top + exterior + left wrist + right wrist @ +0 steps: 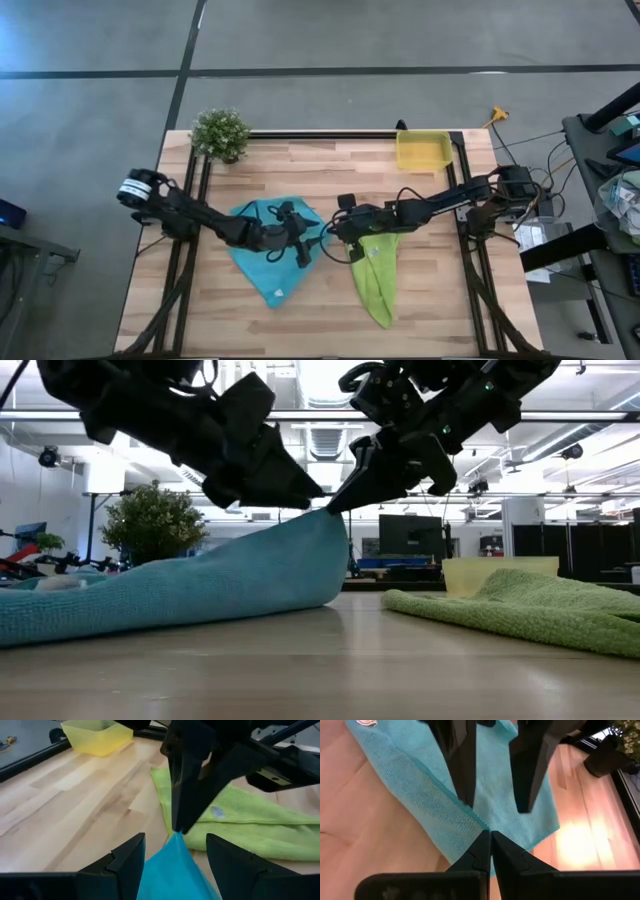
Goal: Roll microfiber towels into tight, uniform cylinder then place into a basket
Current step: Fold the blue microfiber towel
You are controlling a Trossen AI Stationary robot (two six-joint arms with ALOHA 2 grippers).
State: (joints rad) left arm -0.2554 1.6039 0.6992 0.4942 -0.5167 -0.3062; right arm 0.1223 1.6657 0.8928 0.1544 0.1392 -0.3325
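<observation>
Right gripper (332,232), fingers pressed together, pinches the raised corner of the turquoise towel (262,262) near the table's (430,300) centre. In the low view that corner is lifted into a peak, w/ the rest of the cloth sloping down to the wood. Right wrist view shows the closed tips (490,845) meeting on the towel's edge.

Left gripper (298,236) hovers just beside it, fingers spread, one (127,857) on either side of the same lifted corner; it's not clamping the cloth. Both arms reach in toward the middle from opposite sides.

The turquoise towel lies on the left half of the table, partly flat, a small pale tag (278,293) near its front end. The lime-green towel (376,275) lies just right of centre, loosely folded and long, apart from the blue one, untouched.

Yellow basket (423,150) sits at the far edge, right of centre, well apart from both towels. A small potted plant (220,133) stands at the far-left corner.
</observation>
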